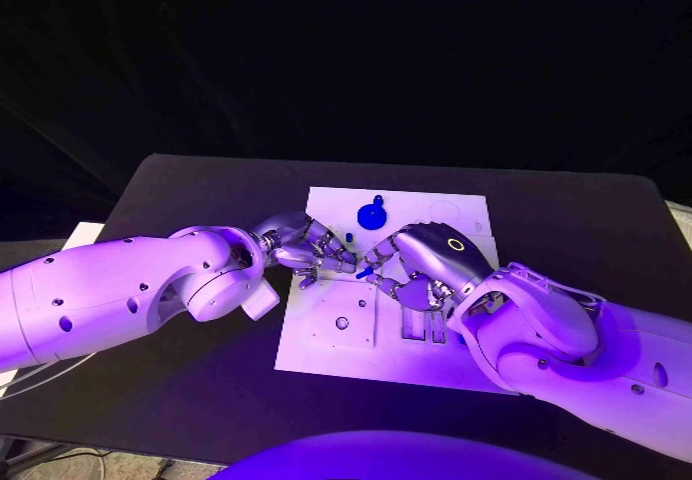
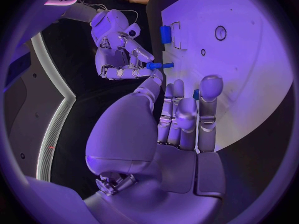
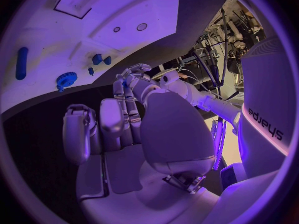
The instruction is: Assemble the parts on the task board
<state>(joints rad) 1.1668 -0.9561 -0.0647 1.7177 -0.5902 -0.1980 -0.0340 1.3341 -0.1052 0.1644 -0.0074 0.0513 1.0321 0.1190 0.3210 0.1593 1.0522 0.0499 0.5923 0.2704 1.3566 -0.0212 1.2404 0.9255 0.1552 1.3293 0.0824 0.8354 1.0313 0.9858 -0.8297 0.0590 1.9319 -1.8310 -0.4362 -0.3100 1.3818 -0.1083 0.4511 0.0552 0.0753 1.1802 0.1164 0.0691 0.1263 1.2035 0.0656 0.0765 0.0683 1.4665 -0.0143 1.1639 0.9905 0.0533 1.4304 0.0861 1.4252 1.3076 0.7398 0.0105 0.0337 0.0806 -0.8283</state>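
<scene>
The white task board (image 1: 335, 340) lies in the middle of the table. A blue gear (image 1: 371, 213) sits on its far part. My two hands meet over the board's centre. My right hand (image 1: 427, 258) pinches a small blue peg (image 1: 366, 270) at its fingertips; the left wrist view shows that peg (image 2: 161, 64) sticking out from the right hand (image 2: 121, 59). My left hand (image 1: 304, 245) faces it with its fingers (image 2: 177, 109) stretched out side by side and the thumb tip just beside the peg. Whether that thumb touches the peg is unclear.
In the right wrist view a long blue cylinder (image 3: 22, 62), the gear (image 3: 65, 78) and small blue pieces (image 3: 97, 58) lie along the board's edge. The board's near part has slots and holes (image 1: 343, 322). Black table (image 1: 188, 200) surrounds the board.
</scene>
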